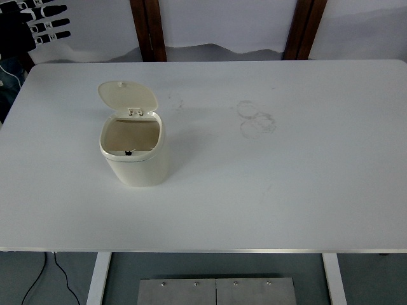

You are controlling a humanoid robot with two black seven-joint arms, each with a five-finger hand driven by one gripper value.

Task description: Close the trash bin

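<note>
A small cream trash bin (135, 155) stands upright on the left half of the white table (286, 190). Its hinged lid (127, 96) is swung up and back, so the bin's mouth is open and its inside shows. My left hand (39, 25) is at the picture's top left corner, beyond the table's far left corner and well apart from the bin. Its fingers are spread and hold nothing. My right arm is out of view.
Faint ring-shaped smudges (256, 118) mark the table top right of centre. Two dark wooden posts (148, 28) stand behind the far edge. A cable (54, 270) hangs below the near edge at the left.
</note>
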